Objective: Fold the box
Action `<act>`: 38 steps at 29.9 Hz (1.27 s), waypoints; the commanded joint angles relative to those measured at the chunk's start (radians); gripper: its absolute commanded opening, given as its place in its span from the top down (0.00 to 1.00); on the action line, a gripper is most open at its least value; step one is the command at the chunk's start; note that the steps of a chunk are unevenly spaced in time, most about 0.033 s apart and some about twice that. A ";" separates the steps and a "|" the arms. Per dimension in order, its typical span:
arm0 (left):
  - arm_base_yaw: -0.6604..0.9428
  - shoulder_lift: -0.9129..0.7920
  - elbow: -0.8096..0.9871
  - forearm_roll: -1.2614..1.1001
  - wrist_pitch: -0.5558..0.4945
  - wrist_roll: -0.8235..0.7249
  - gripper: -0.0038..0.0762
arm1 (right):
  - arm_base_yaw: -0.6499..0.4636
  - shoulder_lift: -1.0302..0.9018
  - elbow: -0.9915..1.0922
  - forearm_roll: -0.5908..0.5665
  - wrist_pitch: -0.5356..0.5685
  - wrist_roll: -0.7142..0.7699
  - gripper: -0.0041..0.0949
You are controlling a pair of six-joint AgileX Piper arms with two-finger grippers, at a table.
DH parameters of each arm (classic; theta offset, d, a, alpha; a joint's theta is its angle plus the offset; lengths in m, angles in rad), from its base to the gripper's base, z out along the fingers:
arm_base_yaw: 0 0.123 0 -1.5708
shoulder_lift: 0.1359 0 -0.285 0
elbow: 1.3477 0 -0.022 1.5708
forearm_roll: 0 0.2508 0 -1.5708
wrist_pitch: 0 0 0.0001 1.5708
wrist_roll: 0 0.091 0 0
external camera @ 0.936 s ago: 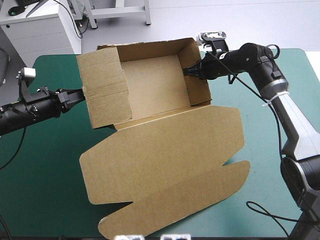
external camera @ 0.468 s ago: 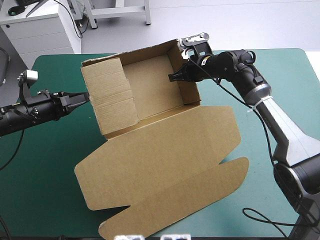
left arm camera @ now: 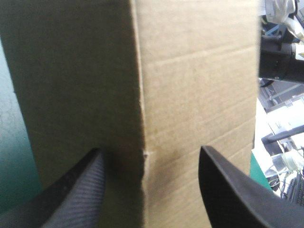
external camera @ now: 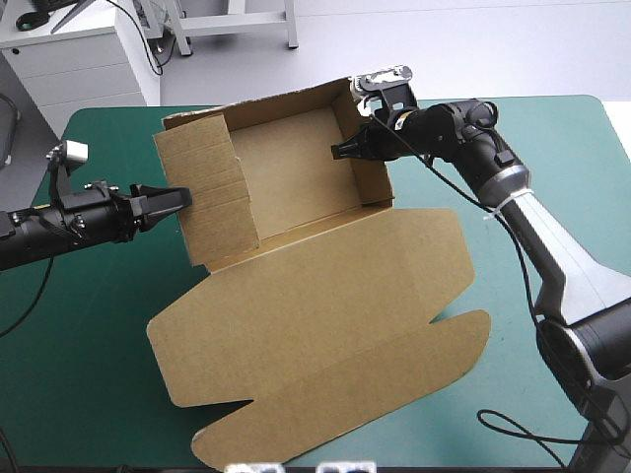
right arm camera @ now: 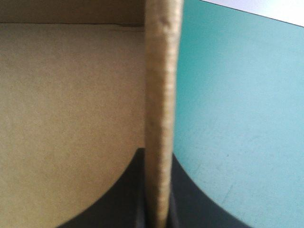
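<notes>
Left claw (external camera: 184,197) advanced, spread open, to brace the box's (external camera: 296,163) left wall upright; my right claw (external camera: 340,151) clamps the opposite wall steady.

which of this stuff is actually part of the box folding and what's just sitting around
In the job:
- box, walls raised, lid flat
- right gripper, shut on the box's wall
- left gripper, open, facing the opposite wall

Just there:
- teal-green table cover, only the surface underneath; nothing loose shows on it
</notes>
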 commanded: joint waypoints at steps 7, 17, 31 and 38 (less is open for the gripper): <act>-0.030 -0.027 -0.024 0.051 0.061 -0.040 0.42 | 0.009 -0.054 -0.033 0.026 -0.080 0.033 0.96; -0.167 -0.027 -0.024 0.235 -0.134 -0.143 0.42 | 0.115 -0.054 -0.033 -0.169 -0.096 0.157 0.96; -0.372 -0.014 -0.024 0.707 -0.472 -0.531 0.48 | 0.119 -0.054 -0.033 -0.146 -0.021 0.147 0.96; -0.376 0.046 -0.024 0.704 -0.458 -0.534 0.65 | 0.119 -0.054 -0.033 -0.146 0.007 0.147 0.96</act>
